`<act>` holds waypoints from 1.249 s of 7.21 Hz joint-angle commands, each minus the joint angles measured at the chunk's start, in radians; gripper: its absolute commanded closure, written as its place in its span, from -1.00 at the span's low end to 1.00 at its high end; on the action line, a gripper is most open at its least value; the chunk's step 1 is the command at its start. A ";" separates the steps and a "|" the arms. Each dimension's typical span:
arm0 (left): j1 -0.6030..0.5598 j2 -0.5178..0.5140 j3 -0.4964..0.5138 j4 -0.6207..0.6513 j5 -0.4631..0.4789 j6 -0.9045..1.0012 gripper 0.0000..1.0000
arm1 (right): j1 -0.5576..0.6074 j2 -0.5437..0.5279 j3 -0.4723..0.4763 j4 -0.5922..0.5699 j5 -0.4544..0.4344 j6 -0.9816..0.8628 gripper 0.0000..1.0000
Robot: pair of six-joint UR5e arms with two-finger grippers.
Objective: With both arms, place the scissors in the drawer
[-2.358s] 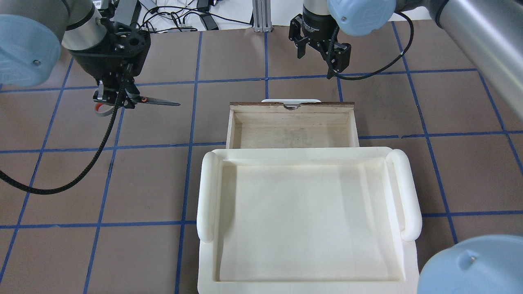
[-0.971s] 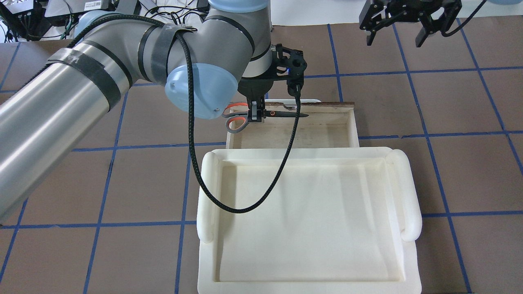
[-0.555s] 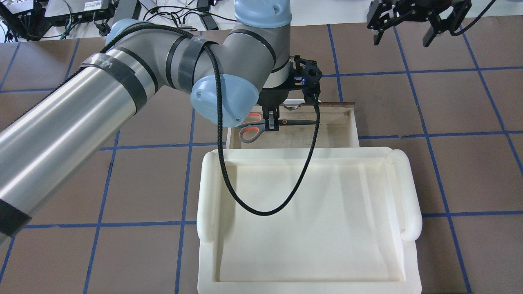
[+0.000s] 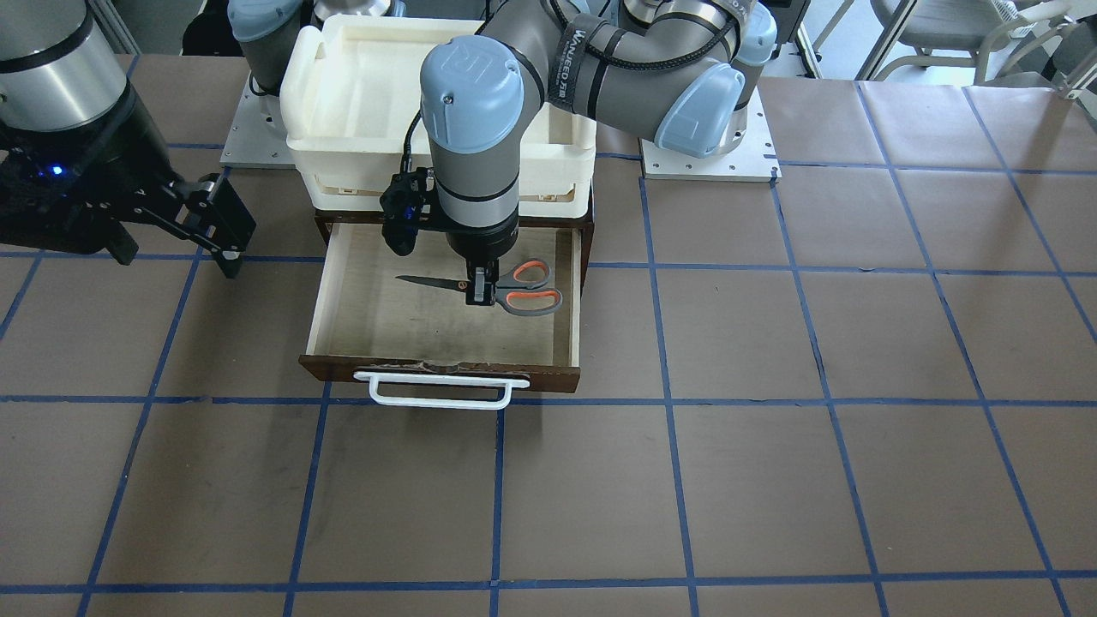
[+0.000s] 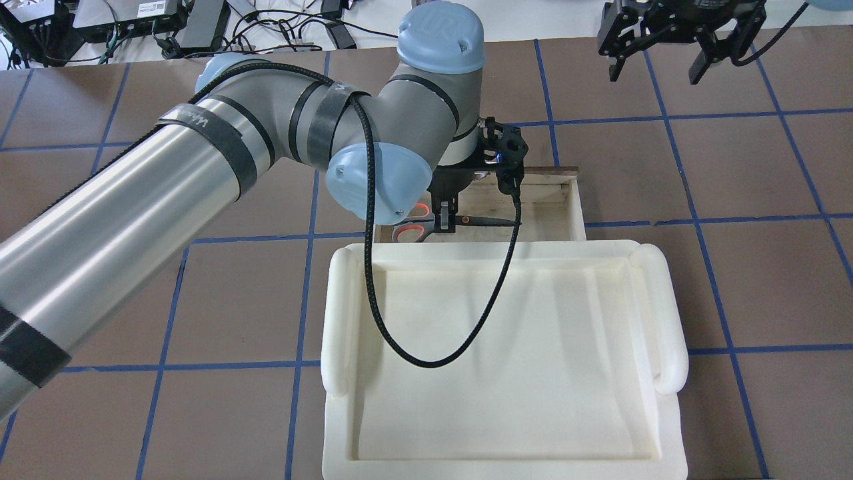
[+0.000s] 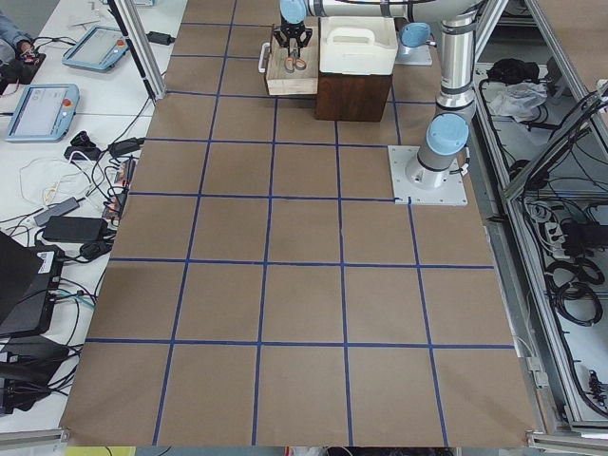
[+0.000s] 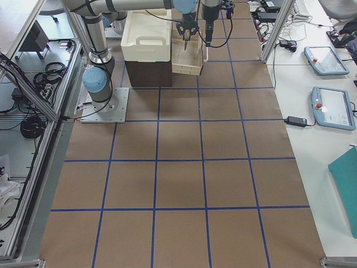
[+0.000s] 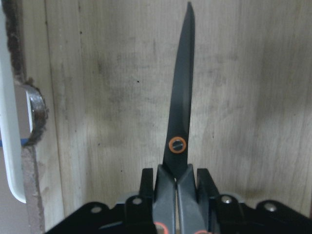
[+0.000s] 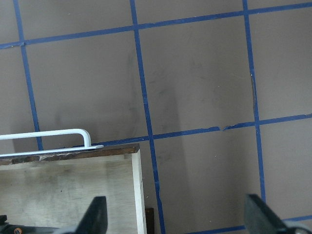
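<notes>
The drawer (image 4: 386, 324) stands pulled open, its white bar handle (image 4: 441, 391) facing away from the robot. My left gripper (image 4: 482, 292) (image 5: 445, 222) reaches down inside it, shut on the scissors (image 4: 524, 301) near their pivot. The scissors (image 5: 486, 219) lie level and closed, low over the pale drawer floor (image 8: 97, 97); whether they touch it I cannot tell. In the left wrist view the dark blades (image 8: 181, 97) point straight ahead. My right gripper (image 5: 658, 67) (image 4: 176, 253) hangs open and holds nothing, well off to the drawer's side, beyond its handle.
A cream-white tray (image 5: 340, 313) sits on the cabinet above the drawer and hides the drawer's rear part from overhead. A black cable (image 5: 426, 360) from the left wrist loops over the tray. The right wrist view shows the drawer's corner (image 9: 136, 161) and taped brown table.
My left arm has carried the scissors from the table's left side over to the drawer and lowered them into it. My right gripper has drawn off to the far right, still open.
</notes>
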 commanded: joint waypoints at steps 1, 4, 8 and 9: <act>-0.005 -0.009 -0.008 0.000 -0.007 -0.011 1.00 | -0.003 0.001 0.001 0.001 -0.002 -0.002 -1.00; -0.024 -0.025 -0.008 0.014 -0.006 -0.013 1.00 | -0.003 -0.002 0.035 0.005 0.010 -0.002 -1.00; -0.036 -0.033 -0.032 0.023 -0.003 -0.008 1.00 | -0.001 -0.020 0.042 0.001 0.009 0.002 -1.00; -0.036 -0.032 -0.046 0.046 -0.003 -0.010 1.00 | 0.002 -0.022 0.042 0.004 0.010 0.007 -1.00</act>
